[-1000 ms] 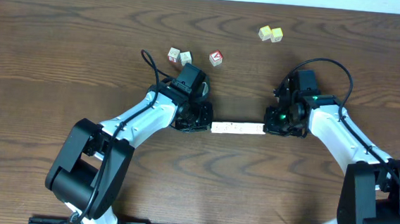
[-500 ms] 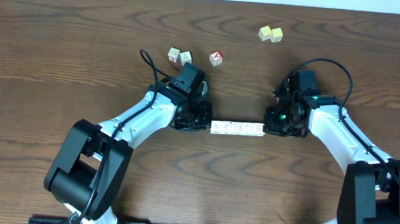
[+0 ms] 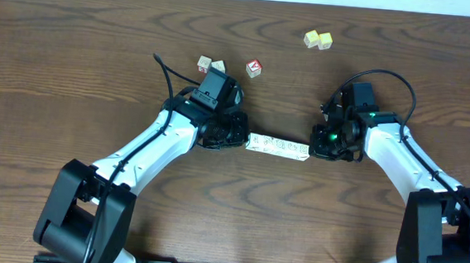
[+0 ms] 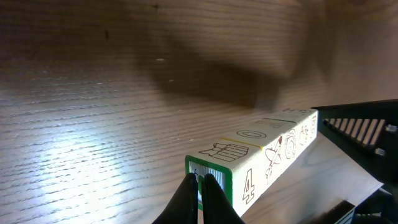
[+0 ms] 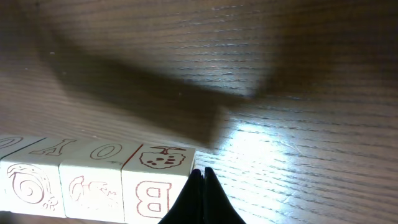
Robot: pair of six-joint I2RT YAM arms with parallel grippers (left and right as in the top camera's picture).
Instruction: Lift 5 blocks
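We find left gripper (image 4: 199,188) and right gripper (image 5: 199,180) clenched, tips pinching the five blocks (image 3: 279,148) endwise. We advise equal pressure, level rise.

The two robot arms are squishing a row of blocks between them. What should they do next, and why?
Probably lift both ends slowly and evenly, pressing inward. The shut left pincer and shut right pincer only push on the ends of the row of blocks, whose shadow on the table suggests it hangs in the air. Overhead it looks slanted, so an uneven move might spill it.
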